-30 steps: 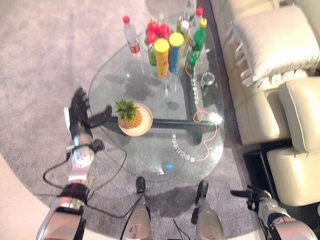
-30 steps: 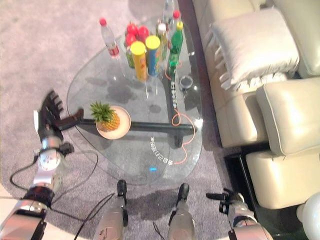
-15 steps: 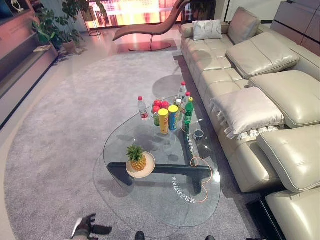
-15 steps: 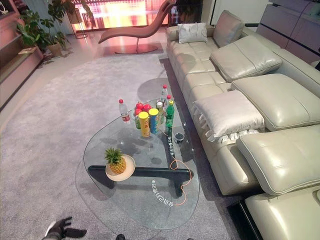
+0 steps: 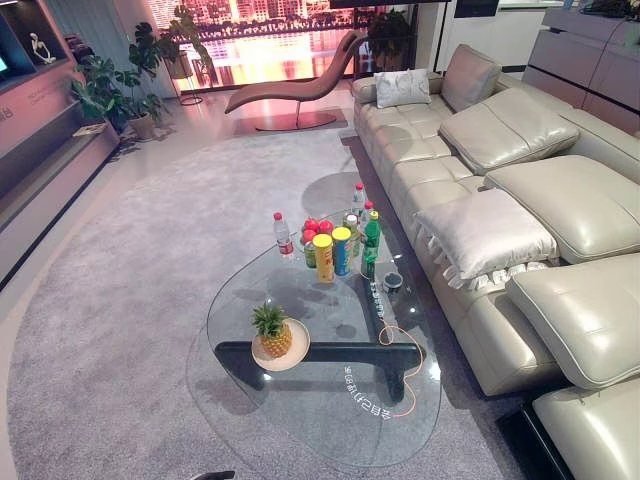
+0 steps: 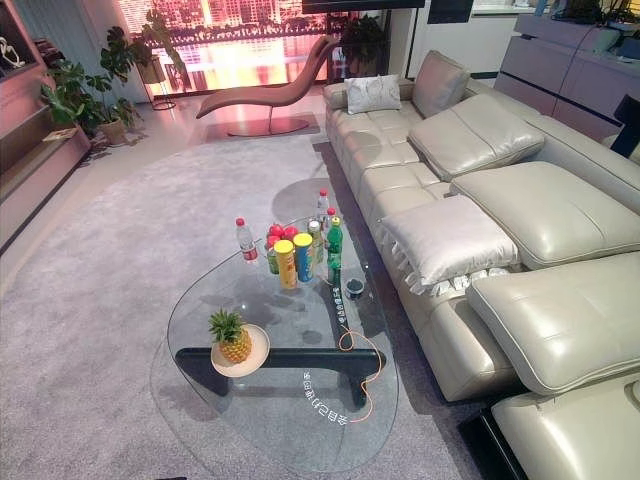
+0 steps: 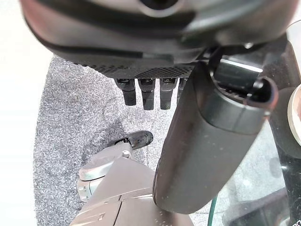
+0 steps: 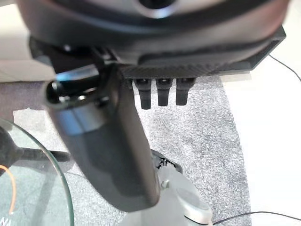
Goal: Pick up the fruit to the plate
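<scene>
A pineapple (image 5: 272, 335) stands upright on a cream plate (image 5: 298, 351) at the near left part of the glass coffee table (image 5: 330, 420). My left hand (image 7: 202, 141) hangs over the grey carpet beside the table's glass edge, its fingers (image 7: 148, 92) straight and nothing in it. My right hand (image 8: 110, 150) hangs over the carpet too, by the glass rim, with fingers (image 8: 160, 92) straight and empty. Both hands are well away from the pineapple.
At the table's far end stand several bottles and tall cans (image 5: 338, 245) with red apples (image 5: 316, 227). An orange cable (image 5: 400, 372) runs across the glass. A beige sofa (image 5: 520, 140) with a cushion (image 5: 490, 232) lines the right side. Grey carpet (image 5: 130, 290) lies to the left.
The camera has swung up from looking straight down at the table to taking in the whole room. My left arm has dropped out of the eye views. The pineapple stays on the plate.
</scene>
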`<state>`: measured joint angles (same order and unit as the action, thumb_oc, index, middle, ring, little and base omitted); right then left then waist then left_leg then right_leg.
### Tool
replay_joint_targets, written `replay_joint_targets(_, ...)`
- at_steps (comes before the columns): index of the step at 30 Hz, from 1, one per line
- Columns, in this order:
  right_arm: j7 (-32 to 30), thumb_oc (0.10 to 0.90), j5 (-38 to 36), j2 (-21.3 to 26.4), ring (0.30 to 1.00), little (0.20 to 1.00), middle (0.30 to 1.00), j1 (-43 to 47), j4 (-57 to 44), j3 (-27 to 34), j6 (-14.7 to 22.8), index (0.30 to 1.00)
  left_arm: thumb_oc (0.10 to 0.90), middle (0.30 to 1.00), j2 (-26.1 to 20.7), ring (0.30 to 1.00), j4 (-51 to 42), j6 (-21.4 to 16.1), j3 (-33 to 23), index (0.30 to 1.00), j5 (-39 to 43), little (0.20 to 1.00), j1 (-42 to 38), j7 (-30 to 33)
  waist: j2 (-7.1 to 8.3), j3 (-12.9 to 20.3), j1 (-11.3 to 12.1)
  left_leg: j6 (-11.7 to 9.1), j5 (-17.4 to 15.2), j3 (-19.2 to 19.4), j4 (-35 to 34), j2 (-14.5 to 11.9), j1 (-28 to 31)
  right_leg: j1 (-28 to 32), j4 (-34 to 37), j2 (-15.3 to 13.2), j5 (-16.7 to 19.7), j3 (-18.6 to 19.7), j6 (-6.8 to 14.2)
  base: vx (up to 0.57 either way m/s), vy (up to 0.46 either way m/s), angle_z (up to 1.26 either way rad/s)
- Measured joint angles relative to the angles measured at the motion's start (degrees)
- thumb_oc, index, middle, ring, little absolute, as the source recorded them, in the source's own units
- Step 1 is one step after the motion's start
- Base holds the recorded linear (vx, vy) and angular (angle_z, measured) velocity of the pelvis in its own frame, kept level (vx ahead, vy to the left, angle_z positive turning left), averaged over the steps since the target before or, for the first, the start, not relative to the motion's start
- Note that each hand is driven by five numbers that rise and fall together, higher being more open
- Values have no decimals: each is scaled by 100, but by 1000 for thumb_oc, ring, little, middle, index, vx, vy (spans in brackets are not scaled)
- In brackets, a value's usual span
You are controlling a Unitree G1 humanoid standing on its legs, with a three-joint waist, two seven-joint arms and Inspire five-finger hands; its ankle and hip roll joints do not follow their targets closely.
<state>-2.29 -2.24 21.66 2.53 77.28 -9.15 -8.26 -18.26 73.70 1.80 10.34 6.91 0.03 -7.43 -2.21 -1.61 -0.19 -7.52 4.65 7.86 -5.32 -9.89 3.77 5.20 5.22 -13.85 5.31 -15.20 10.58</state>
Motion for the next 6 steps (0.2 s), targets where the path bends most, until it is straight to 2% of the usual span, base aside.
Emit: replay_joint_targets(6,19,800,14,-182,900,900,900,3,-5,-94,-38,900,800,900,-2,900,0,58,14,900,0,900,-1,-68,32,4,5,-41,-32,29,-2,-27,19,34,0,7,-28,2,30,-8,-2,-2)
